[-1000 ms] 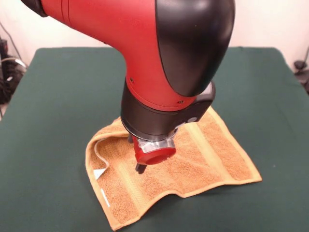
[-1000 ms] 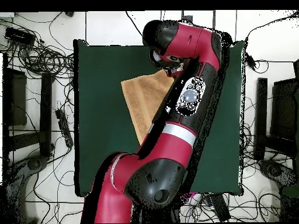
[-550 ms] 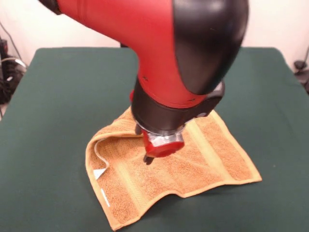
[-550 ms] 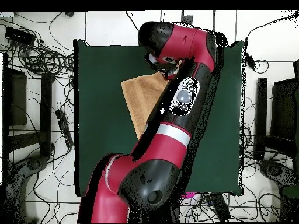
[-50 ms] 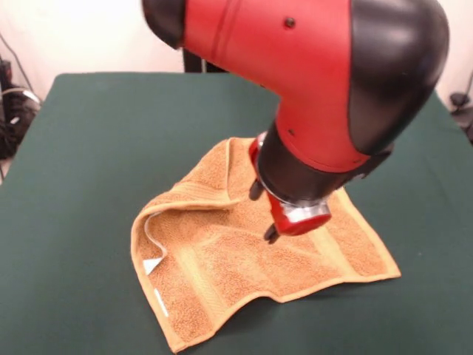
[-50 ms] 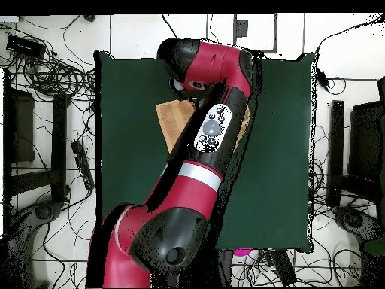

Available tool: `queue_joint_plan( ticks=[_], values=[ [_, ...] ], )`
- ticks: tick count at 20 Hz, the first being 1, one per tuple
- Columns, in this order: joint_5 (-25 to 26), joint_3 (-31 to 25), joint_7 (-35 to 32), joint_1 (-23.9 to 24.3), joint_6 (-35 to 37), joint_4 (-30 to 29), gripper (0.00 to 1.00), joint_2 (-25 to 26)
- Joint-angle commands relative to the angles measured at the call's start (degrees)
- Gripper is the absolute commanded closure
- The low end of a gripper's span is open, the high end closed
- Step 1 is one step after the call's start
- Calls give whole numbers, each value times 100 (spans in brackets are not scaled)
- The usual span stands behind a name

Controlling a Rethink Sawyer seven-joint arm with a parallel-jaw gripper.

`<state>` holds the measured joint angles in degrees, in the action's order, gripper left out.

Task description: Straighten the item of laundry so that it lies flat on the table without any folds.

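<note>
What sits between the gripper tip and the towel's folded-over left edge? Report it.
Only the towel's own terry surface lies between the gripper and the fold; the front view shows this. Nothing else rests there.

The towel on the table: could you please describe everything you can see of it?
The towel is orange-tan terry cloth with flat woven bands and hemmed edges. It lies rumpled on the green table: its left edge curls up and over, showing a white label, and the front edge lifts slightly. The gripper hangs over its middle; contact is unclear.

A pale wall (image 5: 89, 37) stands behind. From overhead, a white floor (image 6: 45, 218) carries tangled black cables (image 6: 53, 71) and dark stands (image 6: 334, 154) left and right.
</note>
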<state>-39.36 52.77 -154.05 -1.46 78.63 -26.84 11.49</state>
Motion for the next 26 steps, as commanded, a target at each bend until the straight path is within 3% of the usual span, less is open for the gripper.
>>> queue_joint_plan(
  ticks=[1, 5, 17, 26],
  values=[
    [357, -742, -628, -214, -355, -935, 0, 336],
    [599, -642, -601, -325, -499, -1196, 0, 318],
    [1147, -1069, -17, -396, -1213, -2154, 0, -74],
    [1292, -1470, 113, -207, -1488, -2157, 0, 141]
  ],
)
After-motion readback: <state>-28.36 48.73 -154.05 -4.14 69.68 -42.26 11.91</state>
